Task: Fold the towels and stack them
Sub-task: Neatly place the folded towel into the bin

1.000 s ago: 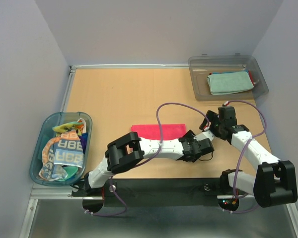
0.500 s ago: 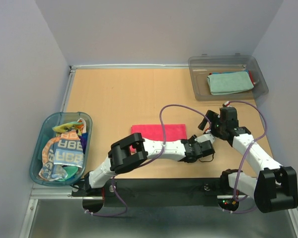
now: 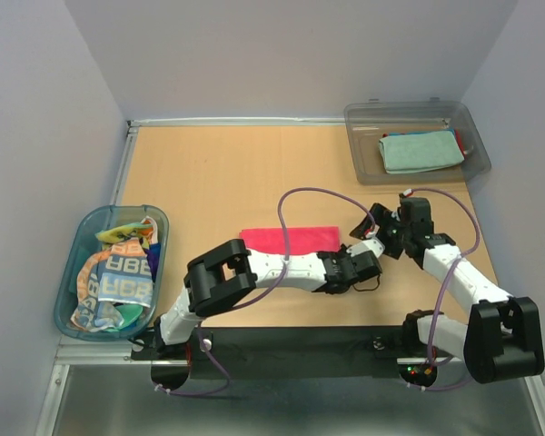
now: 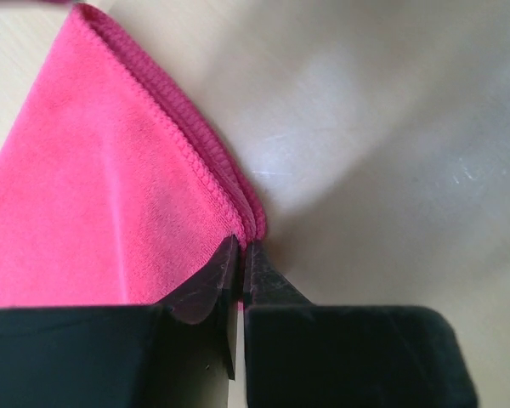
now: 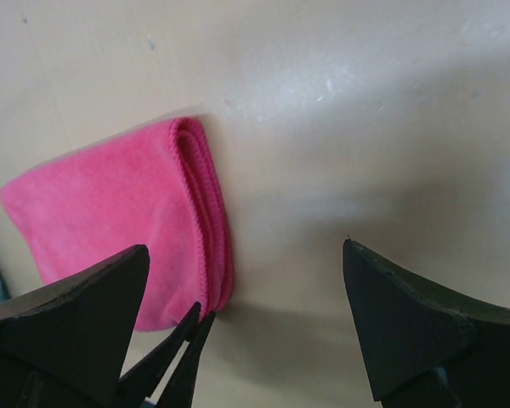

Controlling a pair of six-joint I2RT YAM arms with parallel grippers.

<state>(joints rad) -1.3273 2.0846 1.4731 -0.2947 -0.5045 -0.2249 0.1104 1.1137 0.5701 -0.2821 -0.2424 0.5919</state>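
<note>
- At the middle of the table (image 3: 209,173), the pink towel (image 3: 291,240) lies flat, folded into a long strip. Its doubled right edge shows plainly in the right wrist view.
- The left gripper (image 4: 241,251) is pinched closed on the hem at the towel's near right corner (tips together, cloth caught between them, as far as I can judge).
- The right gripper (image 5: 246,246) hangs just beside that right edge, fingers spread wide and holding nothing.
- To fold well, I judge the right gripper should take the far right corner, catching both layers. Both arms should then lift evenly and lay the edge over so the hems meet, since a lopsided lift would skew the fold.
- Far right, the clear grey bin (image 3: 359,113) holds a folded teal towel (image 3: 421,152). At the left, the blue-rimmed tub (image 3: 73,263) holds crumpled towels, including a striped lettered towel (image 3: 118,277).
- The purple cable (image 3: 291,204) arcs over the pink towel, and the two wrists crowd close, so a snag is possible.
</note>
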